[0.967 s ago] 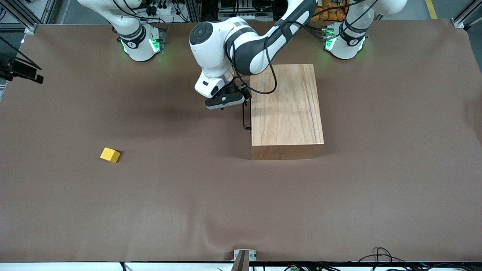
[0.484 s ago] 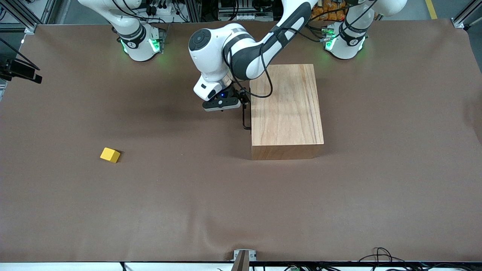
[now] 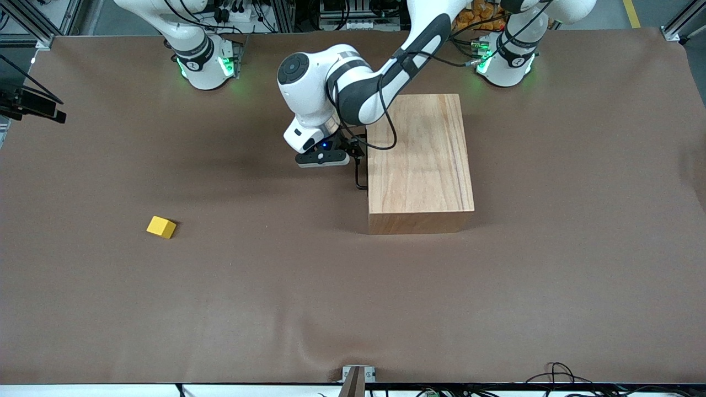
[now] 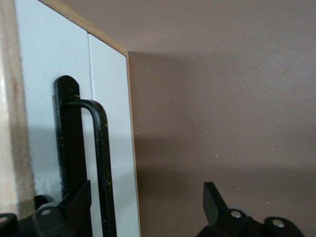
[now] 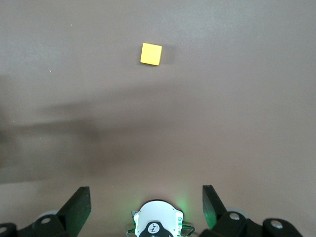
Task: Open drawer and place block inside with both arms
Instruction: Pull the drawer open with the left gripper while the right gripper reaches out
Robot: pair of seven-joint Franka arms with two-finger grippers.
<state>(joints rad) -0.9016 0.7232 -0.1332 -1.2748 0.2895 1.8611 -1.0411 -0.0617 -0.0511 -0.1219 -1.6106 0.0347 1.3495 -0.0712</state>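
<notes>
Brown cloth covers the table (image 3: 276,309). The wooden box (image 3: 420,160) sits toward the left arm's end, past mid-table, with its white drawer (image 4: 111,128) front facing the right arm's end; the drawer is shut, flush with the box. The black wire handle (image 3: 359,173) runs along that front. The left arm reaches from its base at about 1 o'clock in the front view, and the left gripper (image 4: 143,212) is at the handle: its fingers stand apart, one black finger (image 4: 74,202) lying against the drawer front beside the handle bar (image 4: 101,163), the other finger (image 4: 213,200) out over bare cloth, so the bar is between them and not clamped. The yellow block (image 3: 161,227) lies on the cloth at about 8 o'clock from the box, well apart from it, nearer the front camera. The right arm waits; the right gripper (image 5: 145,205) hangs high over the table with fingers wide apart and empty, block (image 5: 151,54) in its view.
</notes>
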